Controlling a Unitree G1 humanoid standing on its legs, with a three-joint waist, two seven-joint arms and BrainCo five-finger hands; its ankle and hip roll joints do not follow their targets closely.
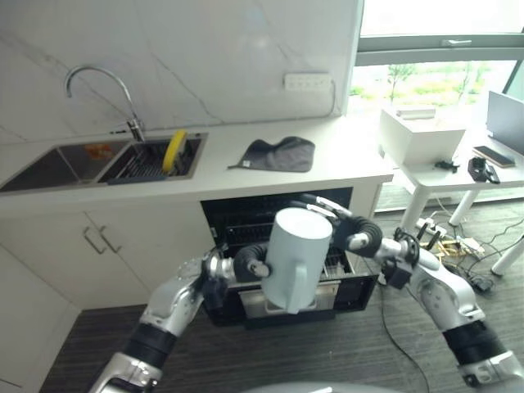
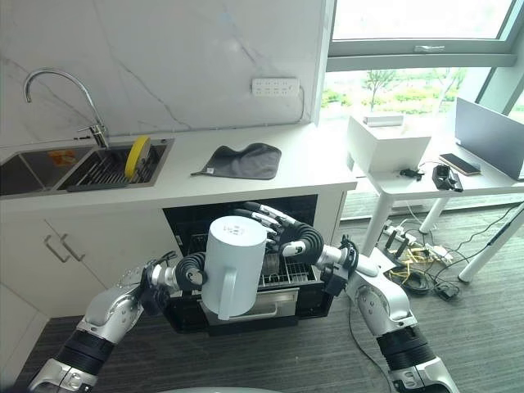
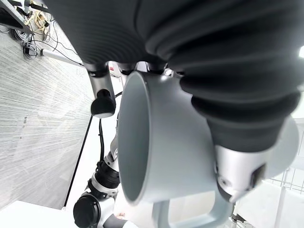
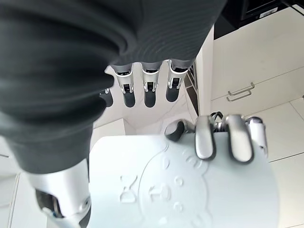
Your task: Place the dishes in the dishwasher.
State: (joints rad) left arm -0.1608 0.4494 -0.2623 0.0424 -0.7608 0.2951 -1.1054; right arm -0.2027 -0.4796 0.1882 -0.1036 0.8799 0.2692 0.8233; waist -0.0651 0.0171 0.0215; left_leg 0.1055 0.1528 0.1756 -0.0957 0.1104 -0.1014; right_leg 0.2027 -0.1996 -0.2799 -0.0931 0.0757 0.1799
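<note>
Mug (image 1: pixel 295 255) (pale blue, upside down) hangs above the open dishwasher rack (image 2: pixel 278 278), left hand (image 1: pixel 250 264) fingers curled round it, right hand (image 2: pixel 282 229) fingers straight, just beside.

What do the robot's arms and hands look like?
Both arms are smooth silver-grey metal shells with black bands near the elbows. A dark ribbed cover, like a bendy hose, wraps each thumb's base and the back of the left hand and the right hand. The fingers are silver with dark rounded tips.
</note>
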